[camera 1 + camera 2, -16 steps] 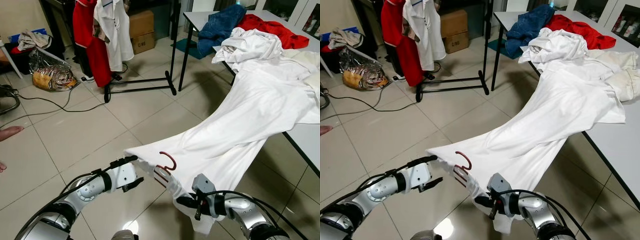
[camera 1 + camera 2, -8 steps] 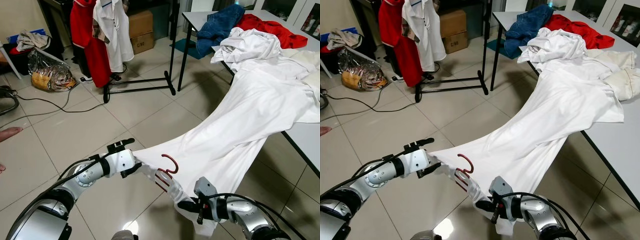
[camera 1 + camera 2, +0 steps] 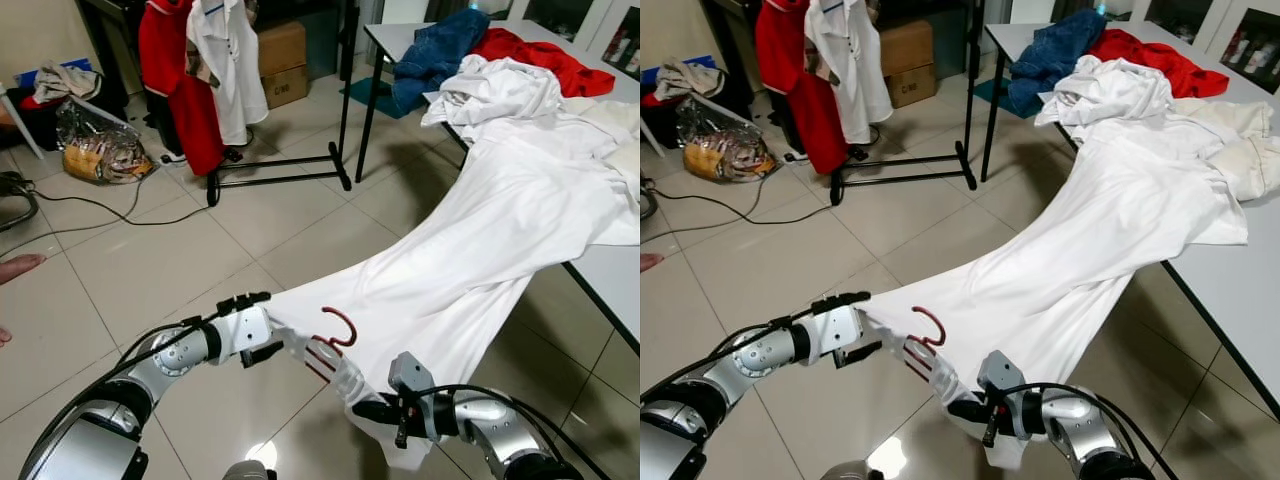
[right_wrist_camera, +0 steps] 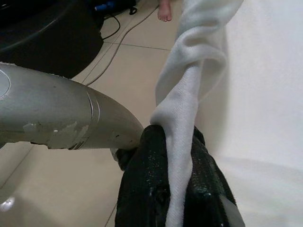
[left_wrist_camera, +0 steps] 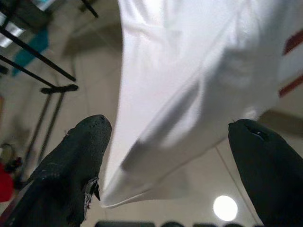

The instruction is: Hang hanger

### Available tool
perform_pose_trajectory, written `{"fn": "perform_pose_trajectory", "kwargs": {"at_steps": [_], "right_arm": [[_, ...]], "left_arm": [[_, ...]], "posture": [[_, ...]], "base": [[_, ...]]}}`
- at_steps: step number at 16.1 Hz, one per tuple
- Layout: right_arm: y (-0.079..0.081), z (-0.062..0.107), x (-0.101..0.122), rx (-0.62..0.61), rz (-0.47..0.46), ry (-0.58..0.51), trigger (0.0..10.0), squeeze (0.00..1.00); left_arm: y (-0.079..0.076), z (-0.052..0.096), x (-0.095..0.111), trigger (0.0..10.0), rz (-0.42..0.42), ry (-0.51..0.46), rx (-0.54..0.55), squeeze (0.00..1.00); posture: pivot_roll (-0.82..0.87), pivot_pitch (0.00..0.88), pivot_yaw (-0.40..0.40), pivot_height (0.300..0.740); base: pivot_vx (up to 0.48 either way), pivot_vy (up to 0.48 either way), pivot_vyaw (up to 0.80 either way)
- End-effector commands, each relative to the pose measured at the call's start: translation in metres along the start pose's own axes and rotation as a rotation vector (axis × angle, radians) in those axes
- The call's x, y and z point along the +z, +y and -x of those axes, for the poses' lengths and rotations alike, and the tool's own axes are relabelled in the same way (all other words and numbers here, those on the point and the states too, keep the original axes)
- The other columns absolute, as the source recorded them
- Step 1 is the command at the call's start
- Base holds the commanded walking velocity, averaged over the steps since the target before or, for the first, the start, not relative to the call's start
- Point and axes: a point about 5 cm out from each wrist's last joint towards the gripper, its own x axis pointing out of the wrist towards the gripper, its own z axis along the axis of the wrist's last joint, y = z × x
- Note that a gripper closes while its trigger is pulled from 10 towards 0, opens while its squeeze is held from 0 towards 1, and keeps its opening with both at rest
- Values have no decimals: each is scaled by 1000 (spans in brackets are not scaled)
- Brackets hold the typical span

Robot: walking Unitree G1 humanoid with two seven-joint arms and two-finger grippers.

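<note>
The right gripper is holding a long white cloth garment (image 3: pixel 480 250) stretched off the near edge of the grey table (image 3: pixel 610 275), a dark red plastic hanger (image 3: pixel 335 335) sitting in its lower end.

Nearest, the right gripper (image 3: pixel 368 408) is pinching a twisted fold of the white garment, its black fingers (image 4: pixel 156 189) clamped together on the fabric. The left gripper (image 3: pixel 262 325) is hovering at the garment's corner edge with its fingers (image 5: pixel 75 165) spread apart, the cloth hanging between them. The hanger's hook is poking up above the fabric between the two grippers, over the tiled floor (image 3: pixel 150 250). Farther off, the garment is running up onto the table among heaped white, blue and red clothes (image 3: pixel 490 60). Beyond, a black clothes rack (image 3: pixel 345 110) is carrying a red garment (image 3: pixel 175 70) and a white shirt (image 3: pixel 225 60).
</note>
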Motion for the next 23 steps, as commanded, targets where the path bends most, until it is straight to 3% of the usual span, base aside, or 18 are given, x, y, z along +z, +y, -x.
{"fn": "perform_pose_trajectory", "kwargs": {"at_steps": [1,4,5,6,7,8,9,10,11,23], "right_arm": [[-1,-1,7,20,25,-18,10000,0],[-1,-3,14,41,53,-29,10000,0],[-1,-3,15,42,55,-30,10000,0],[-1,-3,15,41,57,-31,10000,0],[-1,-3,16,41,57,-32,10000,0],[-2,-3,17,36,60,-36,10000,0],[-2,-3,18,31,61,-40,10000,0],[-3,-3,18,29,61,-42,10000,0],[-3,-2,19,19,64,-48,10000,0],[-15,-2,33,-79,117,-88,10000,0]], "left_arm": [[-5,1,-5,10000,25,36,-35,741],[-5,1,-9,10000,35,76,-23,718],[-4,0,-10,10000,53,88,-13,643],[-3,-1,-11,10000,62,103,-12,451],[-3,-1,-11,10000,63,110,-14,451],[-4,-2,-13,10000,69,135,-24,98],[-6,-2,-14,10000,81,148,-40,0],[-7,-2,-15,8627,88,150,-47,0],[-11,-3,-16,0,102,154,-69,0],[-18,-4,-12,0,169,94,-99,0]], "posture": [[122,0,16,740],[120,0,18,740],[120,0,18,740],[117,0,19,740],[117,0,19,740],[115,0,21,740],[112,0,23,740],[112,0,23,740],[107,0,24,740],[121,0,19,740]], "base": [[0,0,0],[0,0,0],[0,0,0],[0,0,0],[0,0,0],[0,0,0],[0,0,0],[0,0,0],[0,0,0],[0,0,0]]}}
